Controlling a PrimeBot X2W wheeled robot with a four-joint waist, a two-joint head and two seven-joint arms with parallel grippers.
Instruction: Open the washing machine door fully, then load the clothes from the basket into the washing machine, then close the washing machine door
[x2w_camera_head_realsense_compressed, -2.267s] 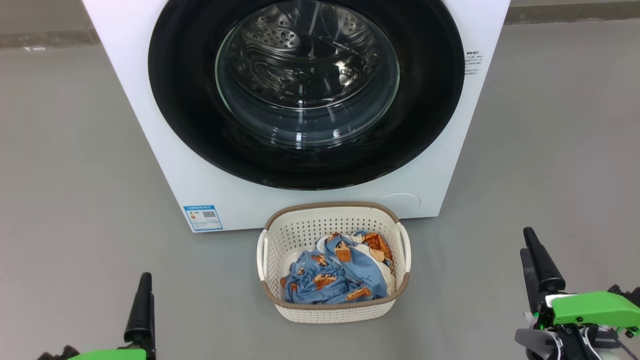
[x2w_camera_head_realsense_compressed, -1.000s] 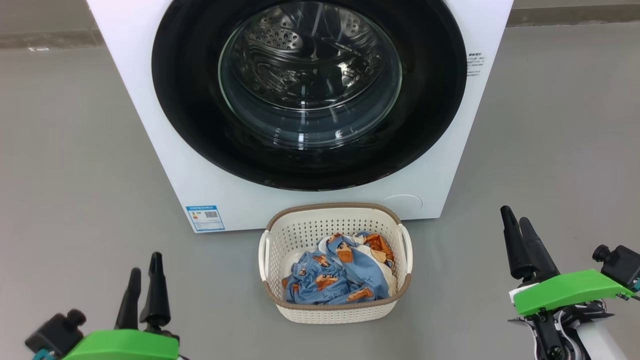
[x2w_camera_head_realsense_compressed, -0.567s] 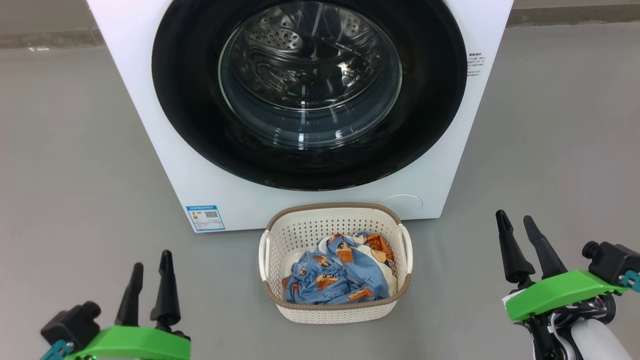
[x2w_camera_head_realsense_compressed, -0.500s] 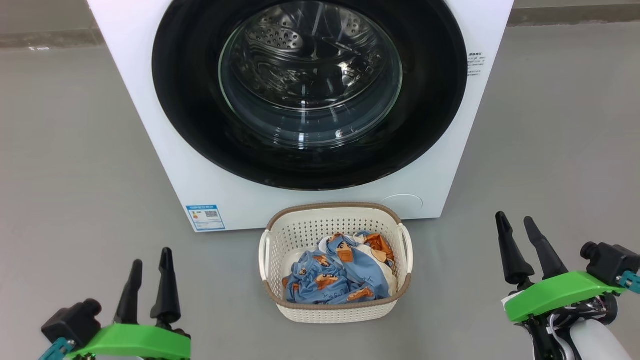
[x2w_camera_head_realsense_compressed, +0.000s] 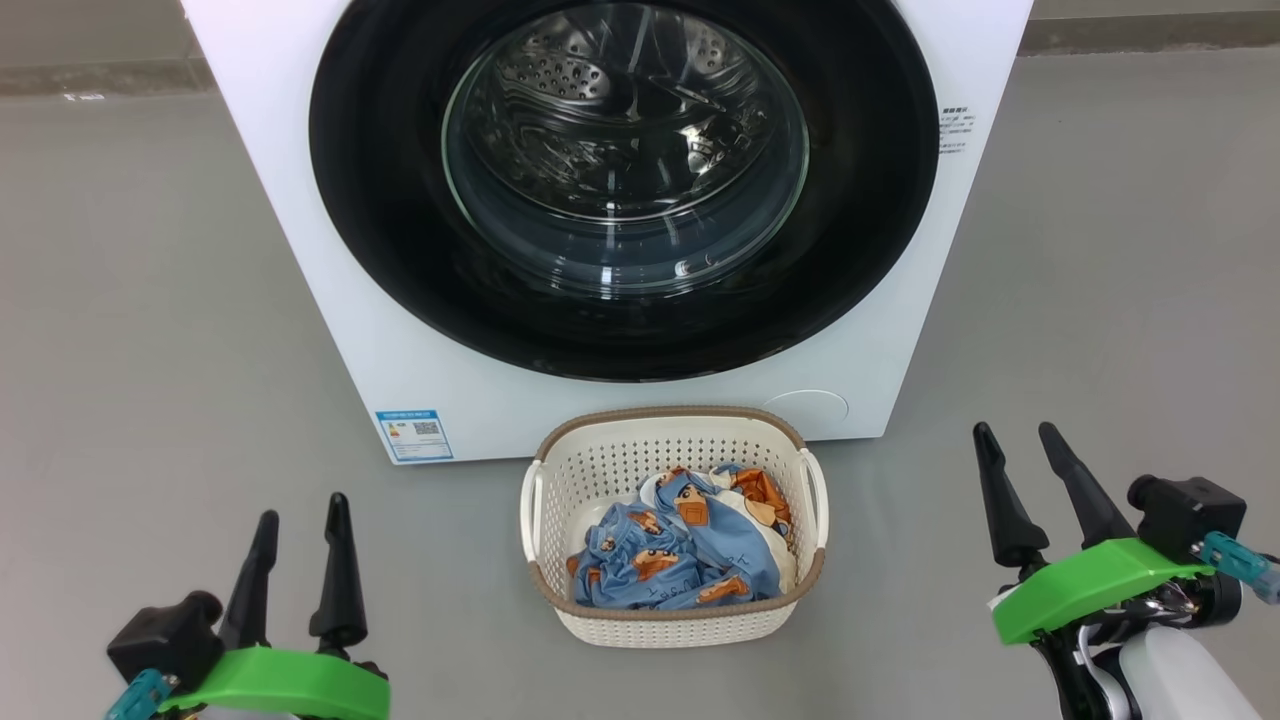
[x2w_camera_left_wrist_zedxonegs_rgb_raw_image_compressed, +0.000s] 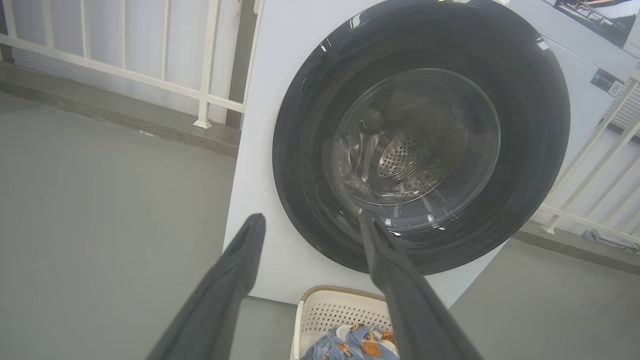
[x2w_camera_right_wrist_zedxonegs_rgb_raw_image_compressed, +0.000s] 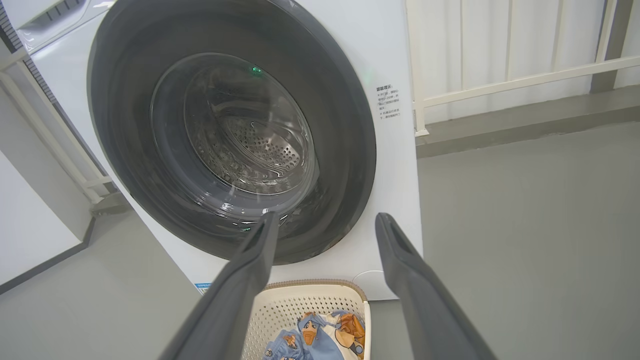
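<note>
The basket (x2w_camera_head_realsense_compressed: 675, 625) sits on the grey floor (x2w_camera_head_realsense_compressed: 150, 300), dead centre, and everything lines up around it. Inside it the clothes (x2w_camera_head_realsense_compressed: 670, 560) lie in a loose heap, clear of both grippers: blue cloth with orange-brown bears, and some white showing toward the basket's right wall.

Just behind the basket's far rim stands the washing machine (x2w_camera_head_realsense_compressed: 330, 300). Its door (x2w_camera_head_realsense_compressed: 380, 200) lies flat against the white front, closed. The glass window (x2w_camera_head_realsense_compressed: 625, 150) bulges out, with the steel drum visible through it. A small blue label (x2w_camera_head_realsense_compressed: 414, 435) sits low on the machine's front, just beyond the basket's far left corner.

To the left of the basket, well apart from it, the left gripper (x2w_camera_head_realsense_compressed: 303, 508) hovers over the floor. Its fingers are spread, point toward the machine and hold nothing. To the right of the basket, also well apart, the right gripper (x2w_camera_head_realsense_compressed: 1014, 430) matches it, fingers apart and empty.

From the left wrist, the basket's rim shows low between the two fingers, with the door looming above. The right wrist gives the mirror picture, basket and bear cloth low between its fingers. A white railing (x2w_camera_left_wrist_zedxonegs_rgb_raw_image_compressed: 205, 60) runs far behind the basket, past the machine.
</note>
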